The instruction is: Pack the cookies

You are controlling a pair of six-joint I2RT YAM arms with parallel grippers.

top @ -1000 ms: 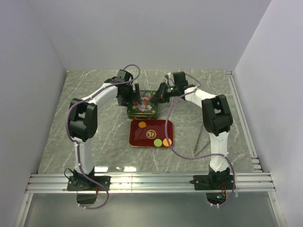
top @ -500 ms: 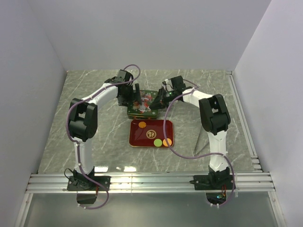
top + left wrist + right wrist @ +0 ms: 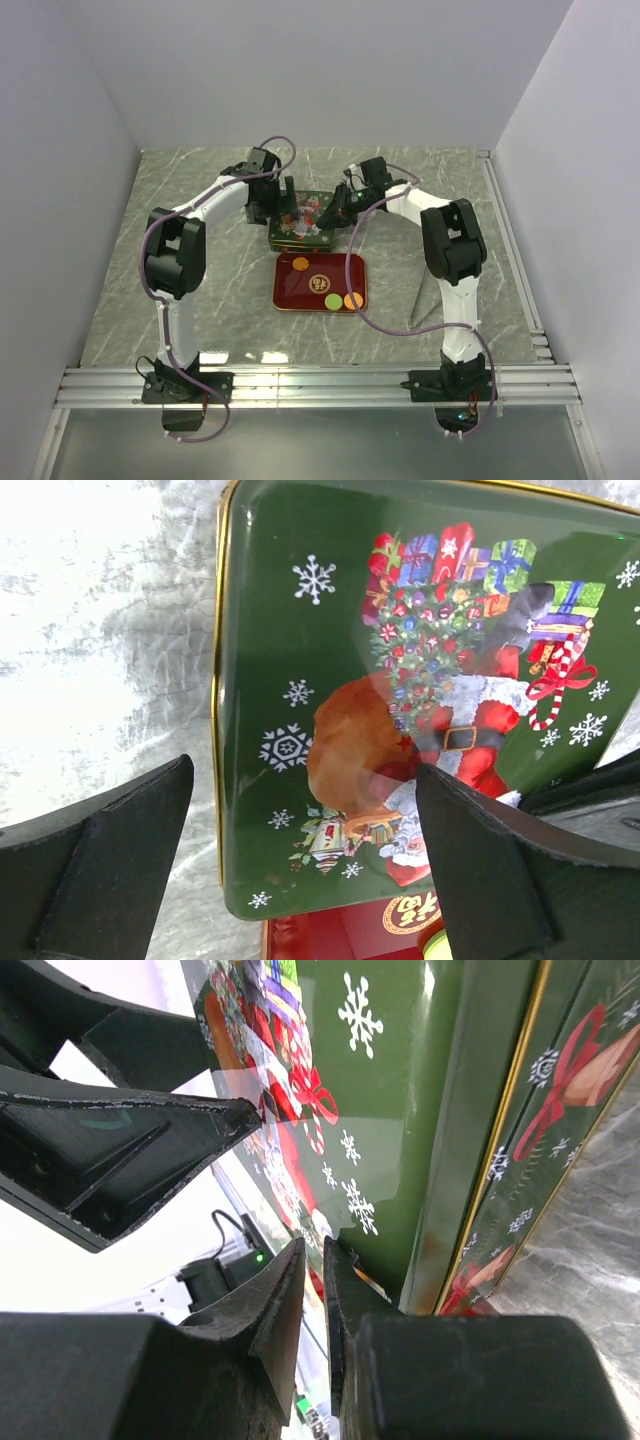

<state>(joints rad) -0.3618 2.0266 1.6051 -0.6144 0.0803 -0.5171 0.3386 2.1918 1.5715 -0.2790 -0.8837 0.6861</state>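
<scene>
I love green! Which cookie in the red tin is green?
The green cookie at the near edge of the red tin, left of an orange cookie. The other orange cookie sits far left.

Robot lab cell, plain white walls (image 3: 300, 70), marble-patterned tabletop (image 3: 240, 330), left arm (image 3: 172, 262) and right arm (image 3: 455, 245) bolted to aluminium rail (image 3: 320, 385)

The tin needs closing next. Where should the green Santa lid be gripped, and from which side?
Probably its gold-trimmed edge on the left arm's side, from above. The green Santa lid sits picture up and looks too broad to span; that edge is thin and straight, and the open left gripper straddles it.
</scene>
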